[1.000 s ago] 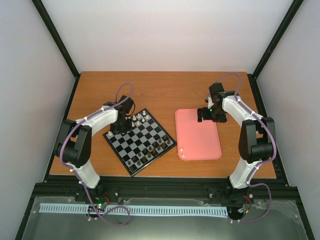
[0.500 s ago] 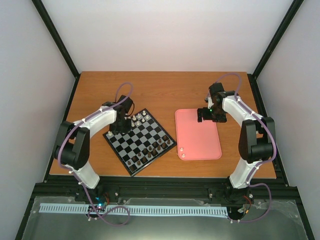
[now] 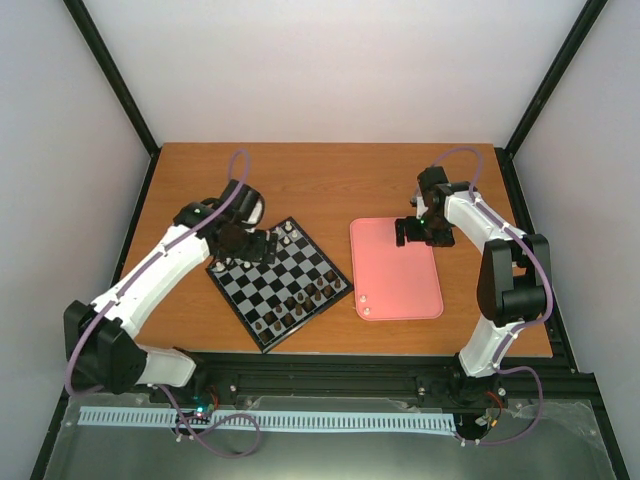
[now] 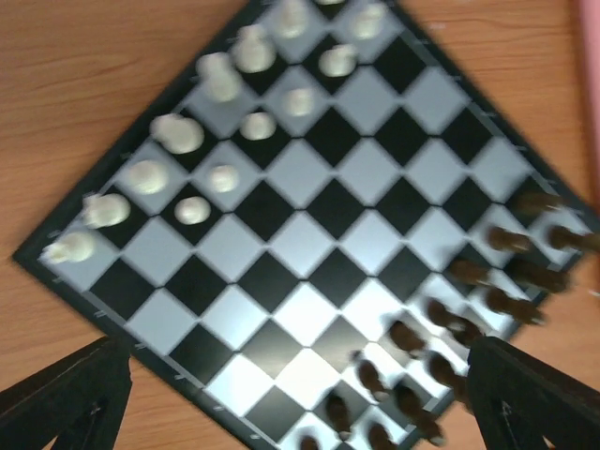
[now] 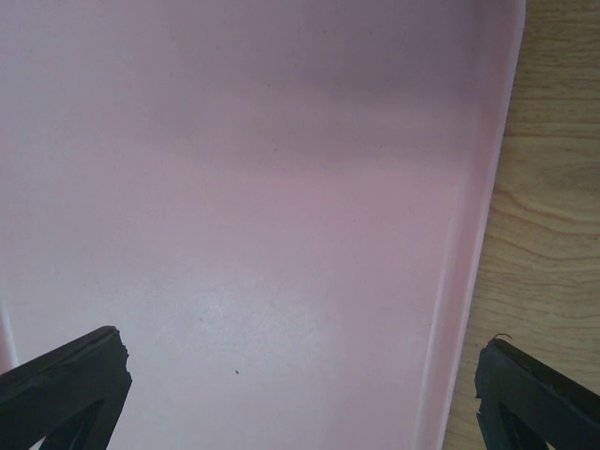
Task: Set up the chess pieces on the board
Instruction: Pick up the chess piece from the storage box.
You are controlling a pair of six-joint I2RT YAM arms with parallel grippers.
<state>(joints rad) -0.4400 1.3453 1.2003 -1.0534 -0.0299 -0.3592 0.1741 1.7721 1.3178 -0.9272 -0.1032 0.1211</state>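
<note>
Nearest the camera, a pale ribbed strip (image 3: 300,421) runs across a grey floor in front of the black rail (image 3: 330,375) that carries both arm bases. Beyond it lies the orange-brown wooden table (image 3: 330,180). The board (image 3: 279,283) sits on the table's left half, turned corner-on. The dark brown pieces (image 3: 296,306) line its near-right edge and the chess pieces (image 4: 258,125) stand in two rows along its far-left edge. The left gripper (image 4: 295,347) hangs above the board's far-left side, fingers spread wide and holding nothing. To the right, at the board's right corner, lies a pink tray (image 3: 395,270) with two small pale pieces (image 3: 367,310) at its near-left corner. The right gripper (image 5: 300,339) hovers over the tray's far end, fingers likewise wide apart and empty. Plain white walls (image 3: 340,70) close the space behind and at the sides, with black frame posts (image 3: 110,75) slanting up at the corners.
</note>
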